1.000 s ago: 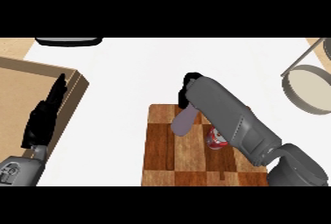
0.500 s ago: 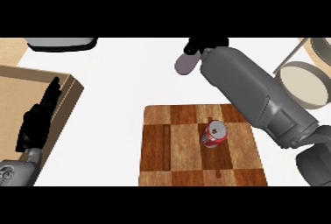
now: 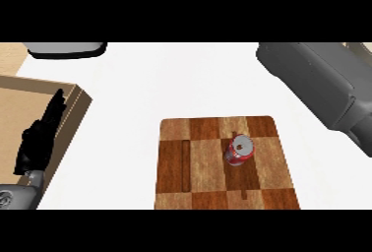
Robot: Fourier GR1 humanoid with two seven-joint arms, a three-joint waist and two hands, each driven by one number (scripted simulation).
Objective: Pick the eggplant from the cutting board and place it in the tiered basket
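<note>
A chequered wooden cutting board (image 3: 210,167) is seen low on the white counter (image 3: 181,83), with a red can with a silver top (image 3: 238,150) standing on its right half. The eggplant is nowhere visible, so its place relative to any fingers cannot be told. The black left hand (image 3: 40,140) is rested at the left edge, fingers straight and released, over a tan wooden box (image 3: 29,98). Only the grey right forearm (image 3: 320,88) is shown at upper right; the right hand is cut off from view.
</note>
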